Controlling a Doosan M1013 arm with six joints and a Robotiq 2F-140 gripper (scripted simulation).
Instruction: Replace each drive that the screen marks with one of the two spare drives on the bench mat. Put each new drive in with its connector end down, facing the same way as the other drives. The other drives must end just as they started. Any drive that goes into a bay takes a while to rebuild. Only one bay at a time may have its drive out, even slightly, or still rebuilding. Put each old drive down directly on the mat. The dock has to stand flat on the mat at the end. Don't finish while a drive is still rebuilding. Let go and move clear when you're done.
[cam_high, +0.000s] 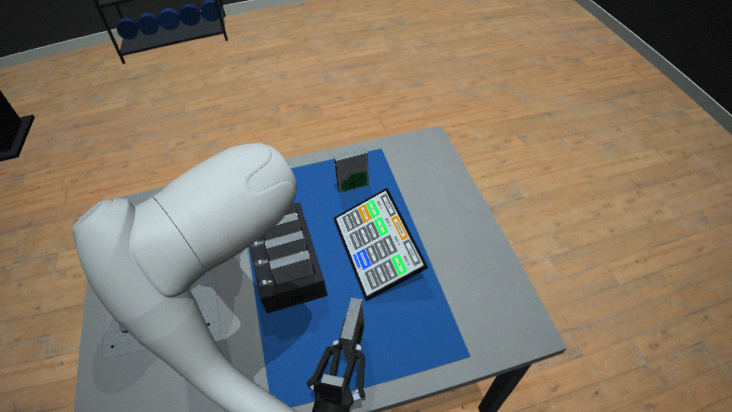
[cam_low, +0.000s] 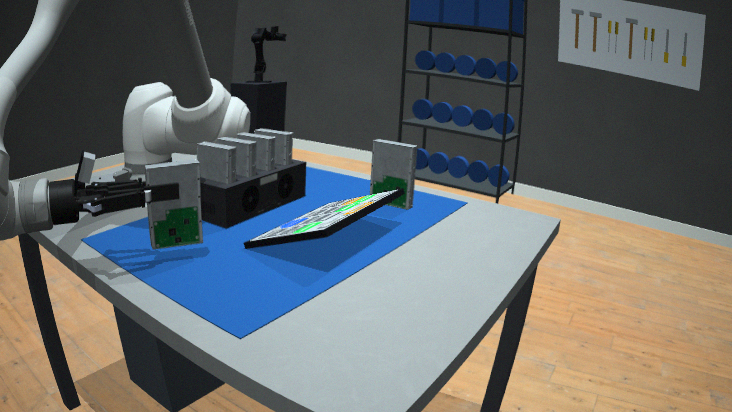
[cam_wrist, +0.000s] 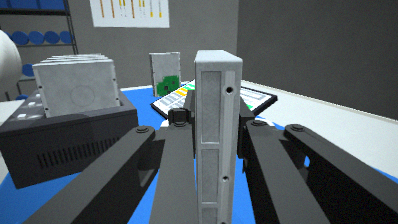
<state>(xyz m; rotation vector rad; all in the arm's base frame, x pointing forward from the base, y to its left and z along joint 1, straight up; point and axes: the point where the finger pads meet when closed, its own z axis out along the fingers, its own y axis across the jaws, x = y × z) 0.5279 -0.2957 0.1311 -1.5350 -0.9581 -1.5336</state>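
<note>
My gripper (cam_high: 348, 346) (cam_low: 162, 191) (cam_wrist: 211, 104) is shut on a grey drive (cam_high: 352, 319) (cam_low: 173, 204) (cam_wrist: 218, 57), held upright with its green board at the bottom. Its lower edge is at or just above the mat (cam_high: 409, 337) (cam_low: 240, 301); I cannot tell if it touches. The black dock (cam_high: 297, 295) (cam_low: 220, 209) (cam_wrist: 75, 155) stands flat with several drives upright in it; the arm covers its far end in the top view. Another drive (cam_high: 351, 166) (cam_low: 393, 161) (cam_wrist: 165, 64) stands upright on the far mat, green board low. The screen (cam_high: 376, 245) (cam_low: 327, 214) shows green, orange and blue marks; its words are too small to read.
The tilted screen lies between the held drive and the far drive, beside the dock. The arm reaches over the dock's side of the grey table (cam_high: 491, 286) (cam_low: 409, 286). A shelf rack (cam_low: 461, 79) stands behind the table.
</note>
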